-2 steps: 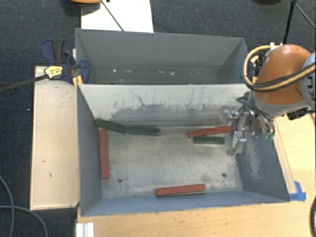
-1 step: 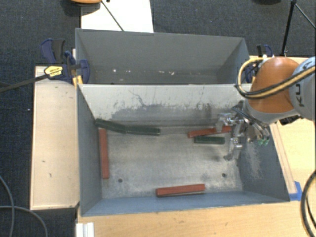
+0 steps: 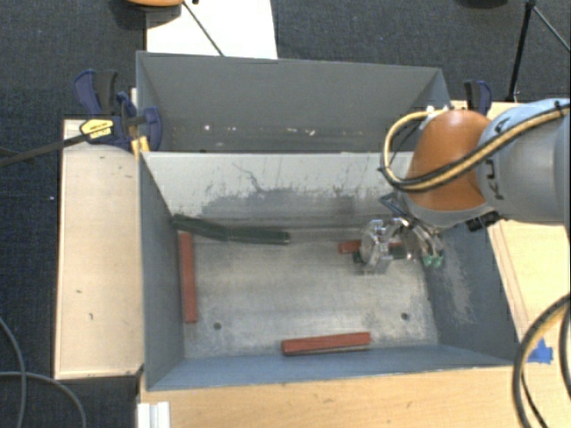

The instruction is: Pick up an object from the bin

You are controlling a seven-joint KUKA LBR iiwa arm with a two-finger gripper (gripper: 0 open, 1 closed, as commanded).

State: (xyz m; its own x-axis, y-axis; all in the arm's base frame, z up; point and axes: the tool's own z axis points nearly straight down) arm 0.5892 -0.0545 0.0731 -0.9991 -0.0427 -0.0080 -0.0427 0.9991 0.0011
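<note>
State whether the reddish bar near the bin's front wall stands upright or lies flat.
Lying flat: the reddish bar shows its whole long side stretched along the bin floor beside the front wall.

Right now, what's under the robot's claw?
A small red-brown piece sticks out beside the gripper, on the bin floor. How far it runs underneath is covered by the gripper.
</note>
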